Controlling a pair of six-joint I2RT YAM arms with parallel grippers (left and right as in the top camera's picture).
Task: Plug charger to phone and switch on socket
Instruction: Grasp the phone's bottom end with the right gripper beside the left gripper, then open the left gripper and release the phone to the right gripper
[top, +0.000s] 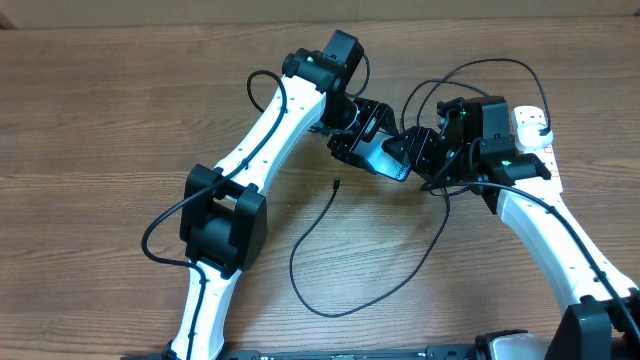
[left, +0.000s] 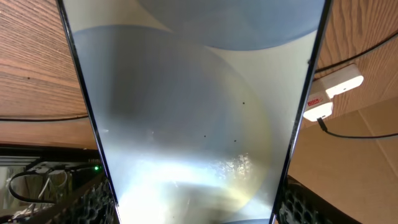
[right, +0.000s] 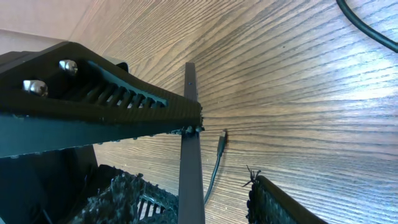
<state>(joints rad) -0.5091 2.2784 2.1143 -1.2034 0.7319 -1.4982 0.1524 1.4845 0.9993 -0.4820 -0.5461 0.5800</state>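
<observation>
At least one step done, I judge. Phone (top: 382, 157) centre frame, pinched in left gripper (top: 352, 128). Right gripper (top: 422, 150) jaws spread astride phone's edge. Charger (top: 336, 185) tip loose on table (top: 120, 120), unplugged. Socket (top: 530, 128) upper right, switching left.

I record the left arm (top: 262, 130) and right arm (top: 545, 225) as white-shelled, with black joint housings (top: 225, 222) and thin black cables (top: 160, 225) along the links. The right gripper (right: 227, 152) has a black ribbed finger (right: 93, 93) carrying two silver screws (right: 67, 65).
</observation>
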